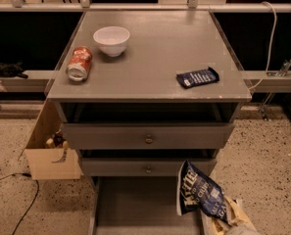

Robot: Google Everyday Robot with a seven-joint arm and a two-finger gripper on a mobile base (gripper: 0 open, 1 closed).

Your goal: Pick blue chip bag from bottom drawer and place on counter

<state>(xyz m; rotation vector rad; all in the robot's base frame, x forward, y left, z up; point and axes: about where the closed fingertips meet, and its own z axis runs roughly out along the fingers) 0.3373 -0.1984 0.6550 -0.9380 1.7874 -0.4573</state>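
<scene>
The blue chip bag [199, 192], dark blue with white lettering, stands tilted at the right side of the open bottom drawer [135, 207], raised over the drawer's right edge. My gripper [227, 217] comes in from the bottom right corner; its pale fingers are closed on the bag's lower right end. The grey counter [155, 58] is the cabinet top above, well higher than the bag.
On the counter are a white bowl [111, 39], a red can [79, 63] lying on its side, and a small flat dark-blue packet [198, 77]. Two upper drawers with knobs [148, 138] stick out slightly. A cardboard box [49, 158] stands left of the cabinet, with a cable [25, 199] on the floor.
</scene>
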